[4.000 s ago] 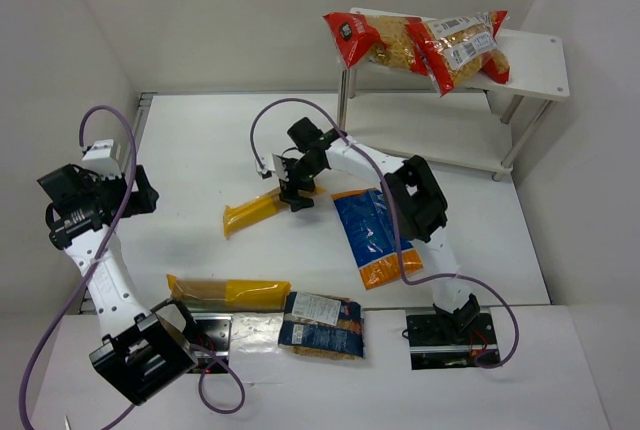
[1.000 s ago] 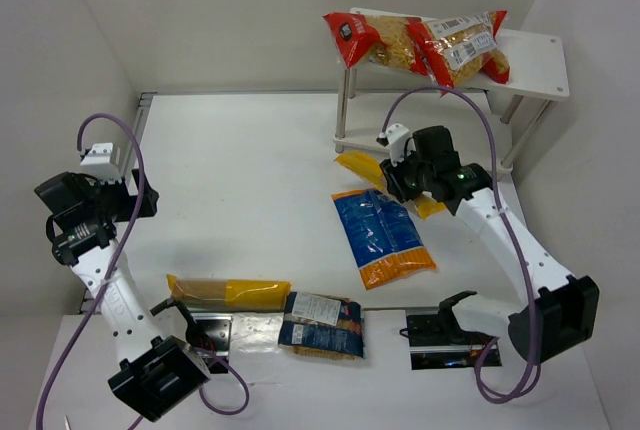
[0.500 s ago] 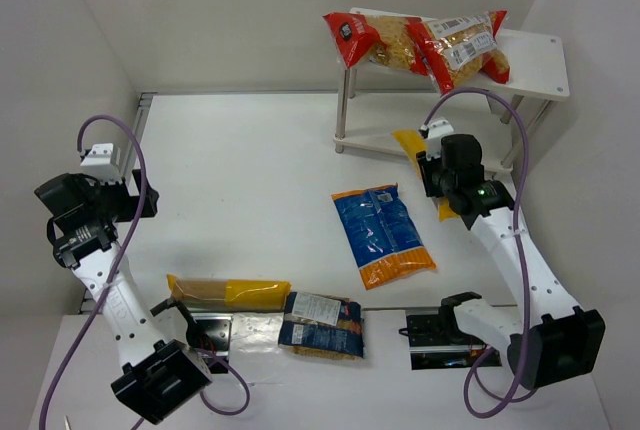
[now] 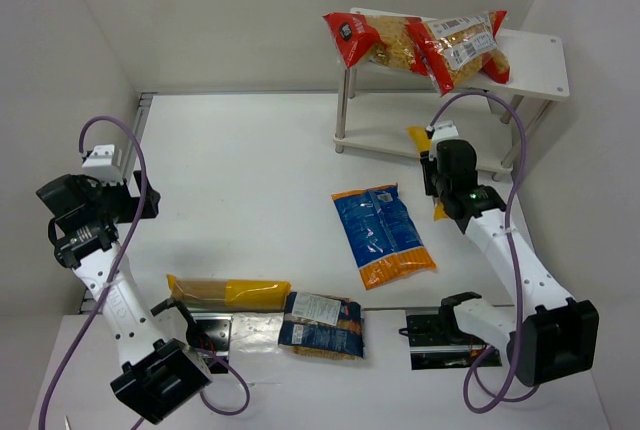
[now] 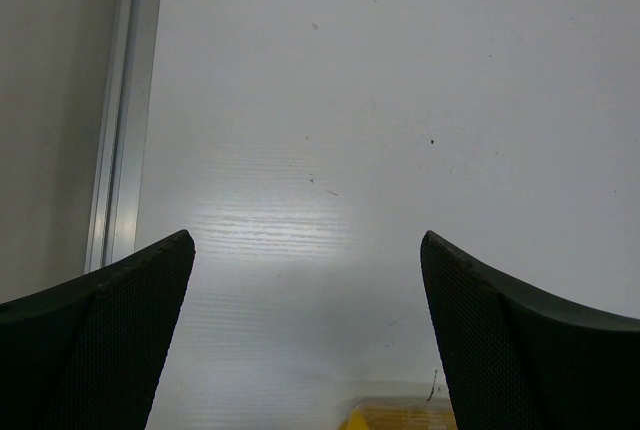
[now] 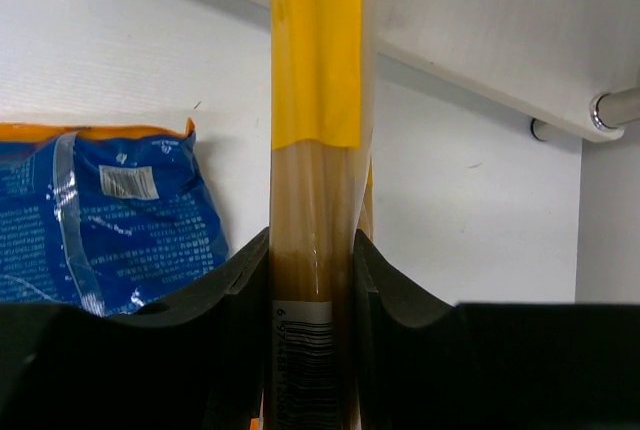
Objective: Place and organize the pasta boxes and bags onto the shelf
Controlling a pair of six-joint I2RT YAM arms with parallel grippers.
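Two red-ended bags [image 4: 375,38] on top board of shelf [image 4: 535,55], well beyond right gripper [image 6: 312,260]. Right gripper pinching spaghetti pack [image 6: 315,70] between both pads. Pack's yellow far end overlaps edge of lower tier [image 6: 480,40] straight ahead. Blue-and-orange bag [image 6: 110,210] flat on table [image 5: 400,100], left of fingers. Left gripper [image 5: 305,280] spread wide, holding nothing, above bare table. Second spaghetti pack [image 4: 228,292] and dark-blue pack [image 4: 322,324] to the right of it, near arm bases.

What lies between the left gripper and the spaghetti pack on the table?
Only bare table: the top view shows nothing from the left gripper to the spaghetti pack, and the left wrist view agrees, the pack's yellow end at its bottom edge.
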